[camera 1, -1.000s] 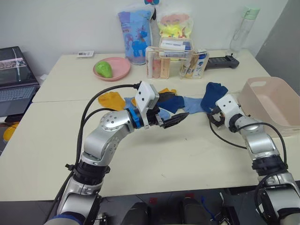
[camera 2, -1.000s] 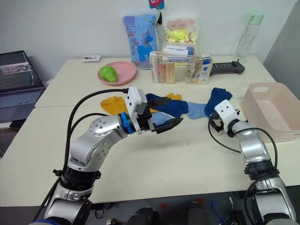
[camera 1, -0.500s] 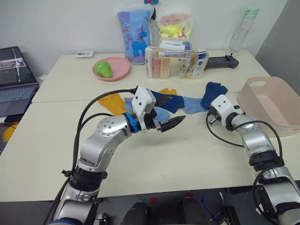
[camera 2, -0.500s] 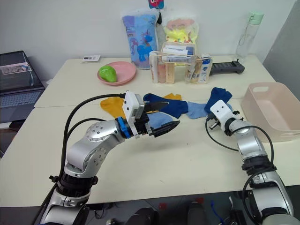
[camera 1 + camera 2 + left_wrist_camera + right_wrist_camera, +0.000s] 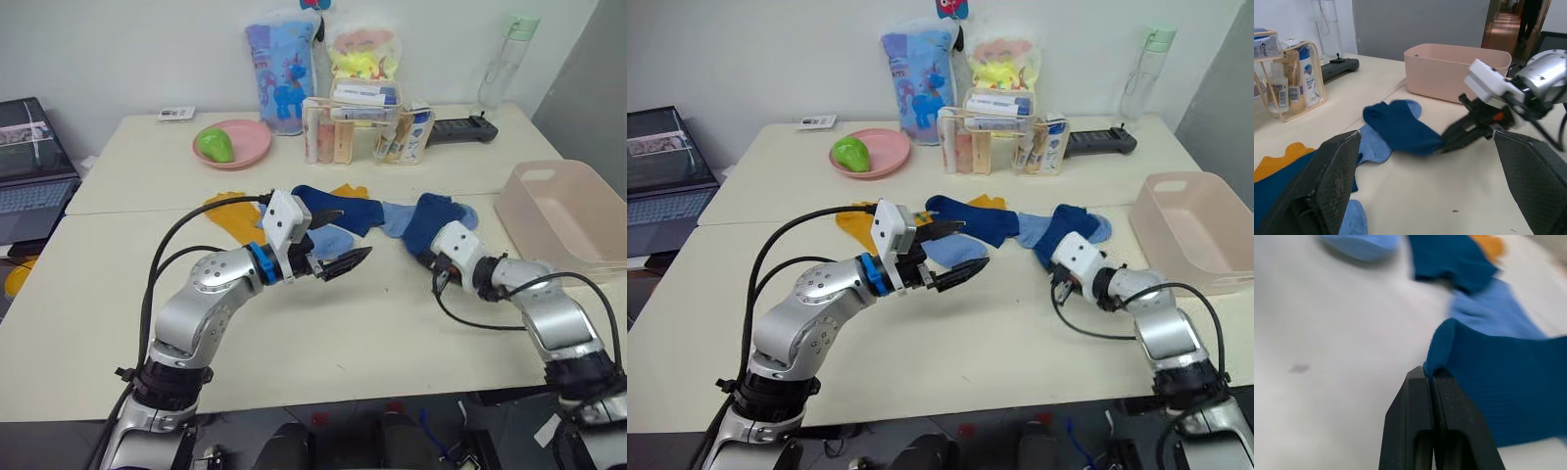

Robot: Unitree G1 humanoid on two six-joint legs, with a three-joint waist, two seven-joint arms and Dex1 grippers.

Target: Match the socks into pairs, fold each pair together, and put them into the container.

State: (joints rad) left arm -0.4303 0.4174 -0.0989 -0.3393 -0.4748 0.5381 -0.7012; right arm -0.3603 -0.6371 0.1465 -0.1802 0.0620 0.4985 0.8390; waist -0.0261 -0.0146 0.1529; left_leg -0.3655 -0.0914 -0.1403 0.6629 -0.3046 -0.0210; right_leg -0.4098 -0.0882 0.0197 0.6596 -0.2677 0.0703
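Right wrist view: right gripper (image 5: 1431, 377) jaws clamped on navy sock (image 5: 1498, 382) edge.
Left gripper (image 5: 345, 262): jaws spread apart, empty.
Container (image 5: 568, 215): on the table (image 5: 323, 343), 3 o'clock of the socks.

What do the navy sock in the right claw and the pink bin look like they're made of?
Navy sock: soft knit fabric, matte; fine ribbing shows and it folds limply where the right claw pinches its edge. Bin: likely moulded plastic, smooth and semi-matte, with rigid walls and rounded corners.
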